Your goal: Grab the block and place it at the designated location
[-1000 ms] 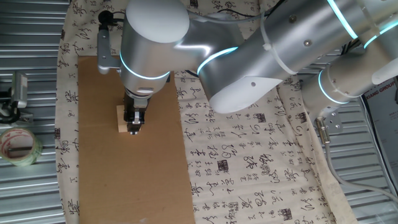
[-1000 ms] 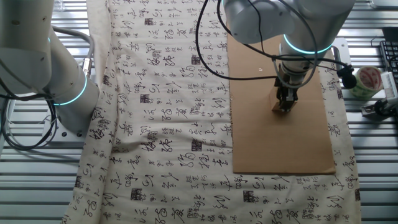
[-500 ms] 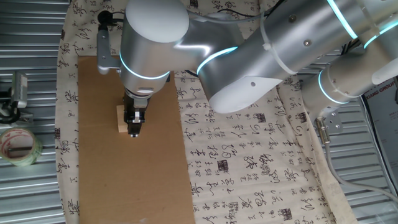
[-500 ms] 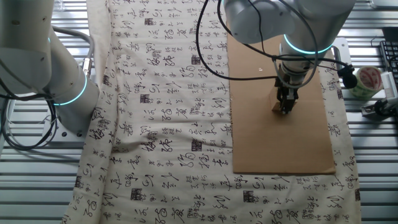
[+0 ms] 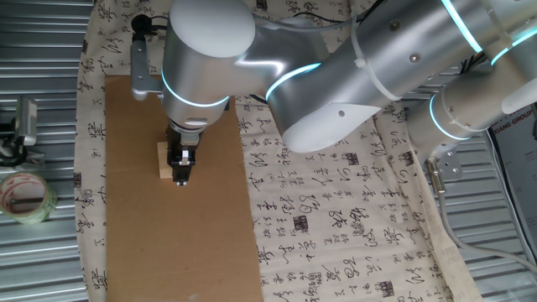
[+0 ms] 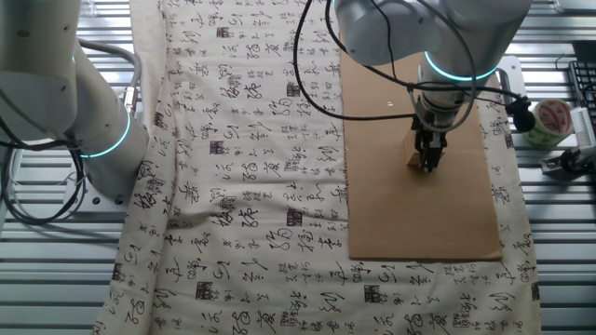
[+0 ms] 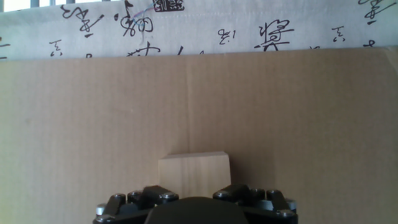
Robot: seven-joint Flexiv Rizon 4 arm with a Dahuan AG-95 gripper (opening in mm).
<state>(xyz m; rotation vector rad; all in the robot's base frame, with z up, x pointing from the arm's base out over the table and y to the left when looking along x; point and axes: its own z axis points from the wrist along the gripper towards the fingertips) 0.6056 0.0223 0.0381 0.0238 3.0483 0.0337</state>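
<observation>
The block point(image 5: 162, 159) is a pale tan wooden cube resting on the brown cardboard sheet point(image 5: 168, 243). My gripper point(image 5: 180, 170) is down at the block with its fingers on either side of it, wide open. In the other fixed view the gripper point(image 6: 429, 163) hides most of the block point(image 6: 412, 161). In the hand view the block point(image 7: 193, 171) sits between the jaws at the bottom middle, touching the cardboard. The drawn circle does not show in any view.
A tape roll point(image 5: 23, 198) lies on the metal table left of the cardboard, also seen in the other fixed view point(image 6: 550, 119). A patterned cloth point(image 5: 336, 210) covers the table beside the cardboard. My own arm's base point(image 6: 102, 140) stands at the cloth's far edge.
</observation>
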